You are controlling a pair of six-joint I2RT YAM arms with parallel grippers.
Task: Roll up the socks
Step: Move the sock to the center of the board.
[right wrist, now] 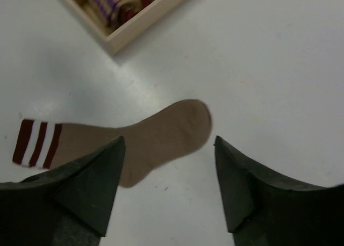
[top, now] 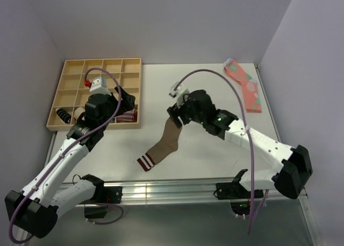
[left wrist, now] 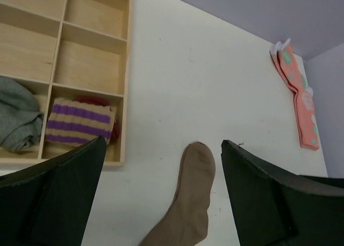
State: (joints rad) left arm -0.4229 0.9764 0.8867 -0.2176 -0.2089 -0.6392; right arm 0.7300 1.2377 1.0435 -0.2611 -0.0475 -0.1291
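My left gripper (left wrist: 164, 144) stands with its two fingers (left wrist: 64, 192) spread wide. It holds nothing and touches nothing, and white table (left wrist: 204, 69) shows between the tips. To its left is one pale wooden compartment tray (left wrist: 127, 69). In the tray's near cells I count one crumpled grey sock bundle (left wrist: 16, 117) and, in the next cell to the right, one tan bundle with purple stripes (left wrist: 78, 122), which lies against something red that I cannot make out.

One tan-brown knit sock with a dark red and white striped cuff (top: 164, 144) lies flat in the middle of the table, toe towards the far side and cuff nearest my bases.

My right gripper (right wrist: 169, 139) hangs over the toe end. Its two fingers (right wrist: 91, 187) are also wide apart and grip nothing. The tips do not touch the knit.

Far right, by the wall, lies one coral-pink sock with pale green dots (top: 246, 85). I cannot tell whether a second lies under it.
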